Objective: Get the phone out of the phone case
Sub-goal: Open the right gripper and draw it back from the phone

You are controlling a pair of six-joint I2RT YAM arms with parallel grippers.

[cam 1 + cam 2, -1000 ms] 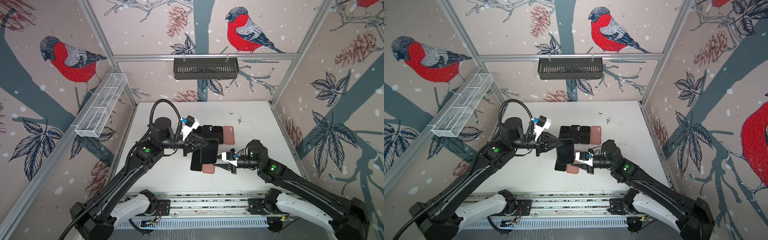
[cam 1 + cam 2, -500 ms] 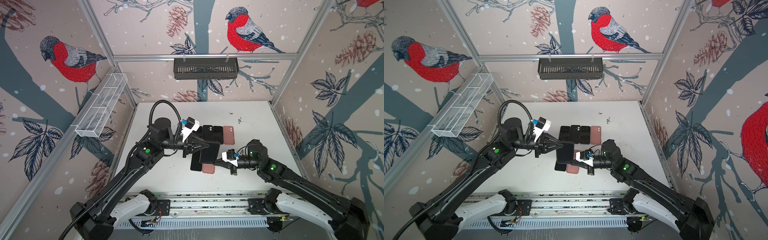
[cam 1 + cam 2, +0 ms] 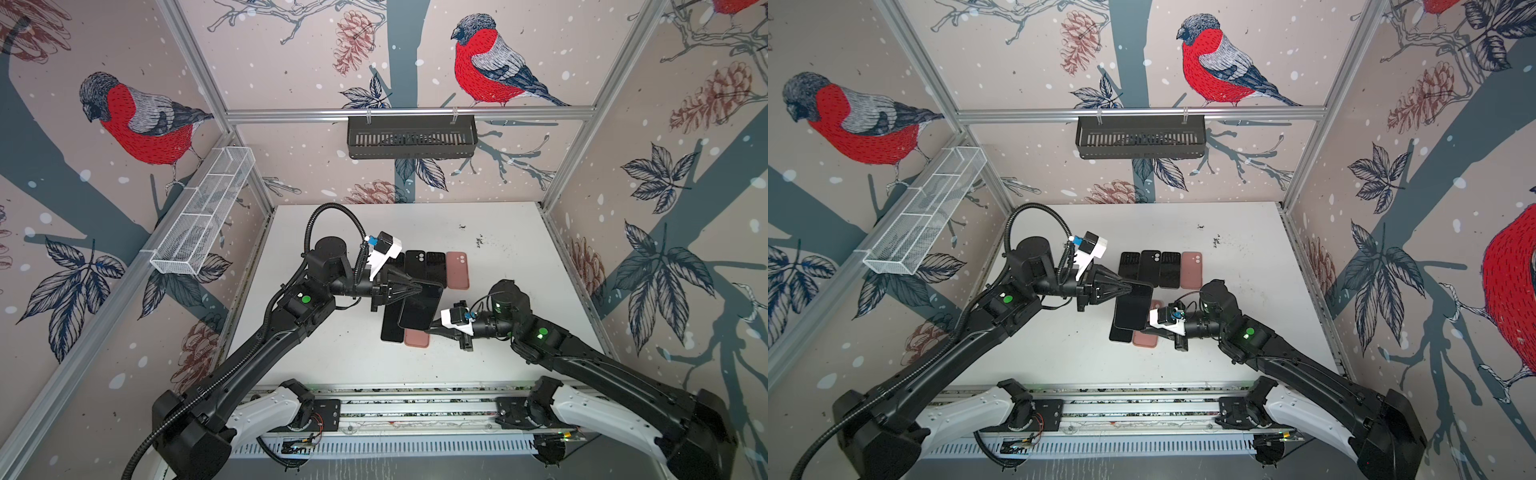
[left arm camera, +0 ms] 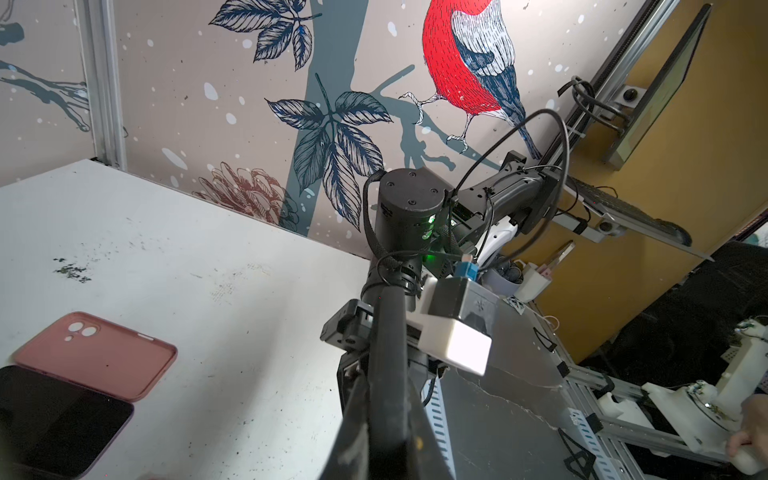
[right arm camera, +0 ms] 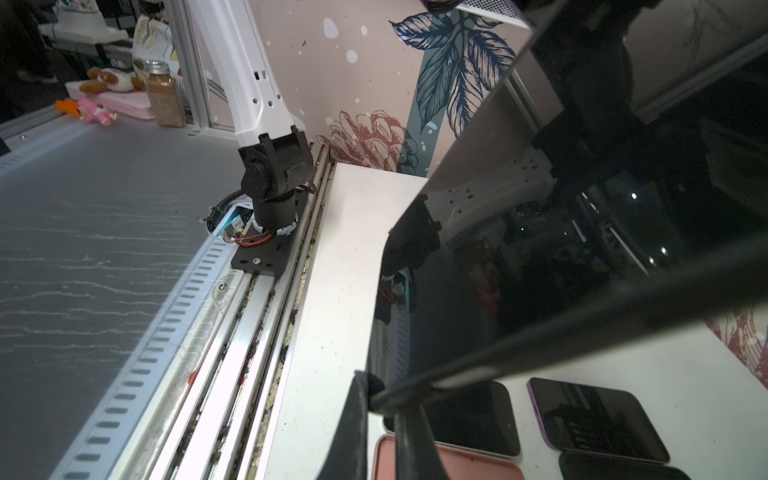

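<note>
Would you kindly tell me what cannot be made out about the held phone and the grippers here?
- The held phone: too small and dark in both top views to tell whether it sits in a case.
- The right gripper: its tips vanish under the phone's edge in a top view.
- The pink case beneath it: mostly covered by the held phone in both top views.

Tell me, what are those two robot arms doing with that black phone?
Both arms are holding one black phone up above the white table. The left end effector pinches its far corner and the right end effector pinches its near corner. They are meant to get the phone out of its case, but I cannot tell if the case is off yet. A pink case and another phone lie right underneath.
</note>
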